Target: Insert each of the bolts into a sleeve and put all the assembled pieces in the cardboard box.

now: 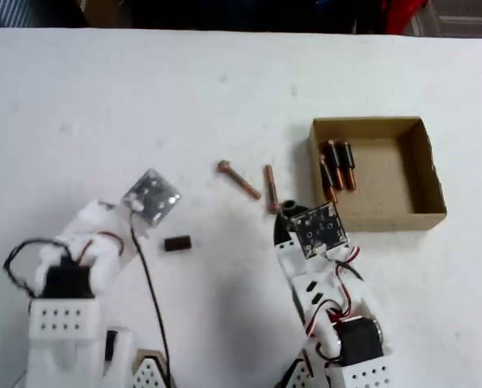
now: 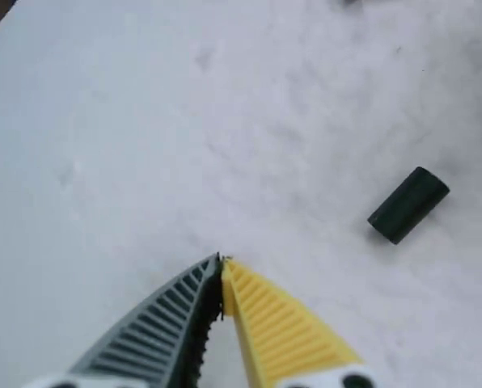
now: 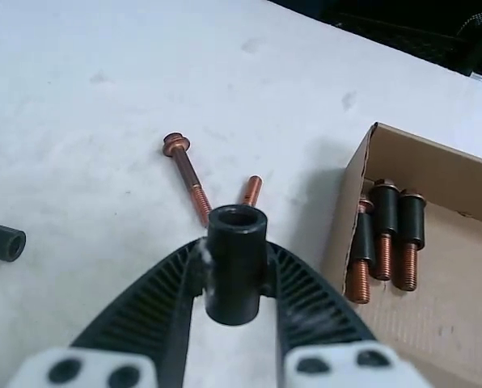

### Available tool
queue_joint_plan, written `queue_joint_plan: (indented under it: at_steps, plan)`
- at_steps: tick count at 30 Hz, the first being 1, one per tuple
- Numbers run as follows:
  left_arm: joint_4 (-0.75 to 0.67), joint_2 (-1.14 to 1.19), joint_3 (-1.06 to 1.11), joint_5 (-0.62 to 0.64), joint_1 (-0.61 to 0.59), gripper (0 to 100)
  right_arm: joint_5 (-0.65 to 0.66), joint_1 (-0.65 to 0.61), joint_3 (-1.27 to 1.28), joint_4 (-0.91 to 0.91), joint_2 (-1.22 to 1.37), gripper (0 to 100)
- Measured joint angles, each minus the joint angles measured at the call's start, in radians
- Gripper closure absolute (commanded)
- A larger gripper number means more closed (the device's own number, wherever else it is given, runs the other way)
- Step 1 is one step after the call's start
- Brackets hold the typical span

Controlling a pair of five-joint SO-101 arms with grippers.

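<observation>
I have the black cylindrical sleeve (image 3: 237, 263) pinched between the ribbed black fingers (image 3: 306, 299) of the right gripper (image 3: 237, 246), its hollow end showing above the tips. That arm is stretched forward and low over the white table (image 1: 225, 81), with the gripper just beside a corner of the open brown cardboard box (image 1: 425, 162).

Two loose copper-coloured threaded bolts lie on the table just ahead of it. The longer flanged bolt (image 3: 188, 174) lies fully in sight. The second copper bolt (image 3: 251, 190) is partly hidden behind the held sleeve, so I cannot make out its head.

Inside the box, against one wall, lie three sleeved bolts (image 3: 384, 242) side by side, matte black collars over bright thread.

A second black sleeve (image 2: 408, 204) lies on its side near the left gripper (image 2: 221, 263). That gripper's grey and yellow ridged fingers (image 2: 281, 323) are pressed together on nothing, just above the table. The left arm reaches forward over the left part of the table.
</observation>
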Motion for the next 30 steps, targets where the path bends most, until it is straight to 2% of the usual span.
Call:
queue_joint_plan:
  at_steps: [5, 13, 17, 22, 30]
  plan:
    - [-0.002, 0.203, -0.107, 0.003, 0.132, 98, 0.0, 0.0, 0.0, 0.0, 0.0, 96.8]
    - [-0.002, 0.543, -0.351, 0.227, 0.23, 98, 0.0, 0.0, 0.0, 0.0, 0.0, 96.8]
    - [-0.002, 0.721, -0.465, 0.345, 0.288, 98, 0.0, 0.043, 0.0, 0.0, 0.0, 96.8]
    - [0.002, 0.968, -0.597, 0.523, 0.347, 98, 0.0, 0.049, 0.0, 0.0, 0.0, 96.8]
    - [-0.008, 1.31, -0.993, 0.931, 0.339, 98, 0.0, 0.055, 0.0, 0.0, 0.0, 96.8]
